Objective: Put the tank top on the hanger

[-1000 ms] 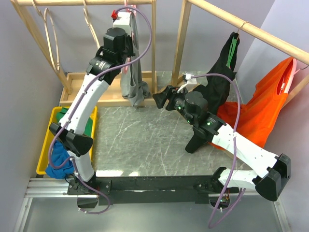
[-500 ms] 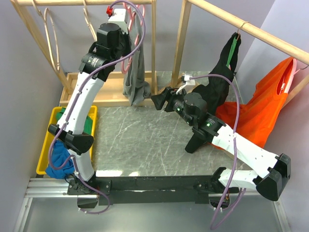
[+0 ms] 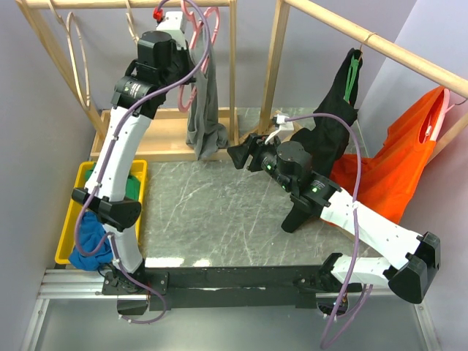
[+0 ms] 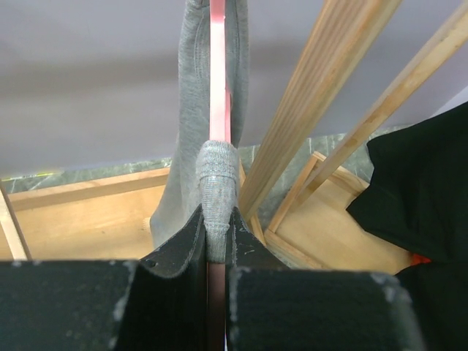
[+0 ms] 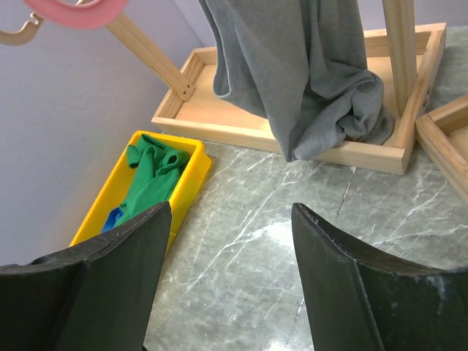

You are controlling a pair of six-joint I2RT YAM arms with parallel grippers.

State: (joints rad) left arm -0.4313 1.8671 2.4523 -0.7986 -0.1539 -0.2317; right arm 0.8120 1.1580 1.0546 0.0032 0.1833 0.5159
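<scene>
Rack (image 3: 233, 73): wooden. Tank top (image 3: 207, 110): grey, hanging from hanger, hem bunched on rack base. Hanger (image 4: 217, 73): pink, held high. Left gripper (image 4: 216, 238): pinching strap onto hanger. Right gripper (image 5: 230, 219): spread, empty. Step: hanging up; next, likely release strap.

I see both arms — left arm (image 3: 117, 146), right arm (image 3: 373, 230) — built of white links with chunky black joints, each trailed by a looping purple cable (image 3: 363, 164). Small green lights (image 3: 316, 188) glow on the right one's joint housing; my wrist views show matte black fingers (image 5: 344, 292) with pale scuffed edges.
</scene>
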